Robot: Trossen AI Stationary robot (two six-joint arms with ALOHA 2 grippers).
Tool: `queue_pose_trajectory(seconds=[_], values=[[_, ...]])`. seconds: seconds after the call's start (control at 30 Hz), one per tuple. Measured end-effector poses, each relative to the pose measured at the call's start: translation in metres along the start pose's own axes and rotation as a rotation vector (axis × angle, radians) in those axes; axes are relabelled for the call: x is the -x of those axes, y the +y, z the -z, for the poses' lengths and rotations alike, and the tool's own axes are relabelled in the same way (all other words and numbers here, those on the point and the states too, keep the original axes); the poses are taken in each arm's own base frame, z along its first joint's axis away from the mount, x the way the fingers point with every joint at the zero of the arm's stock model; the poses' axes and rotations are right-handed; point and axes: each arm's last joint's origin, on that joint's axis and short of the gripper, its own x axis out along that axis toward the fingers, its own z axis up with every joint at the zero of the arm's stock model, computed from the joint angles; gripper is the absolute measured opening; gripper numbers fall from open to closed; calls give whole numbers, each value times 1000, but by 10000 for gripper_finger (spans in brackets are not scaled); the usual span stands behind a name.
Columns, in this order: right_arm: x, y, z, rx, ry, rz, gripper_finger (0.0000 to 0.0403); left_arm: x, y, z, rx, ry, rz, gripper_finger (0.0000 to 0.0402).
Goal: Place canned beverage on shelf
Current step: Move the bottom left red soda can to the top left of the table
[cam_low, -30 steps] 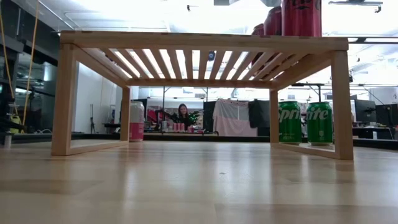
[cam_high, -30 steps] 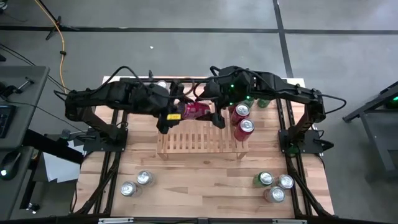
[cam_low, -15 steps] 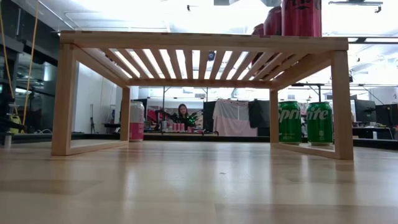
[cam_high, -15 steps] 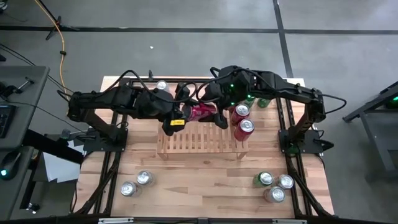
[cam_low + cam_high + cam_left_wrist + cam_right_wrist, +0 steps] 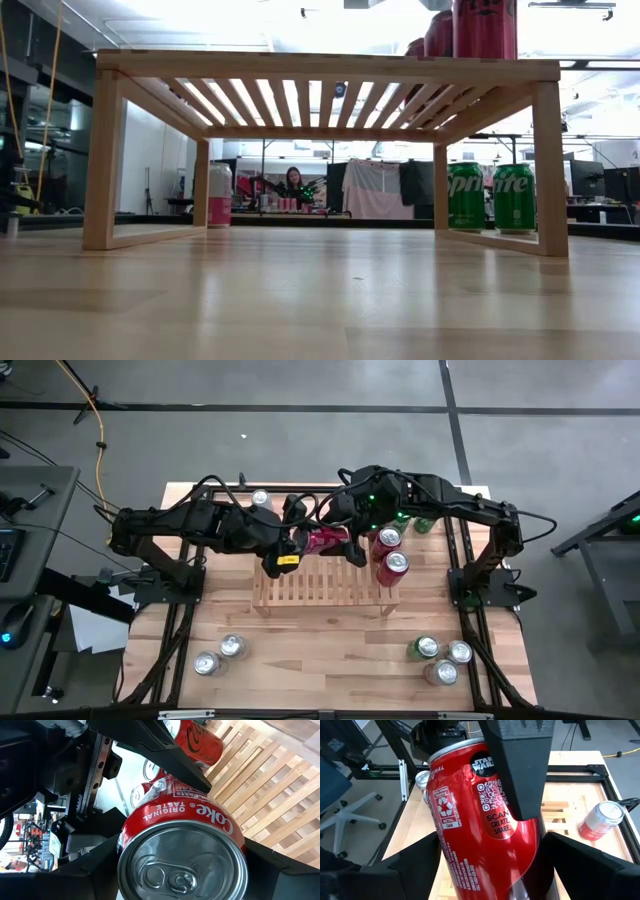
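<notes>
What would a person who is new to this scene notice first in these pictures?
First, the red Coke can lying sideways above the back edge of the wooden shelf, with the left hand and the right hand both around it, one at each end. Next, three red cans standing on the shelf's right end, and a group of cans on the table's front right.

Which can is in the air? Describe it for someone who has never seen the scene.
Find the slatted wooden shelf mid-table. Above its rear edge, the left gripper and right gripper meet around a red Coke can. Unlike the three upright red cans on the shelf's right end, it lies on its side in the air.
</notes>
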Motion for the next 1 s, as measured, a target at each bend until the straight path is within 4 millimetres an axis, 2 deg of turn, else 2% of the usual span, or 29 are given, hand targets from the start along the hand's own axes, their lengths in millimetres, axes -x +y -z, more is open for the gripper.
queue_pose_trajectory(seconds=[0.2, 0.33, 0.67, 0.73, 0.83, 1.0], values=[[5, -2, 0, 11, -11, 9, 337, 0, -1, 1, 12, 18, -1, 282], [16, -5, -2, 11, -39, 25, 337, 0, 0, 1, 34, 42, -29, 282], [31, -18, -3, 10, -73, 74, 337, 0, 1, 4, 68, 88, -64, 282], [33, -18, -3, 23, -74, 80, 337, -1, 2, 6, 81, 100, -63, 282], [47, -16, -4, 37, -96, 100, 337, 0, -3, 14, 71, 174, -29, 282], [61, -22, -3, 32, -119, 149, 337, -2, -4, 25, 173, 263, -22, 282]])
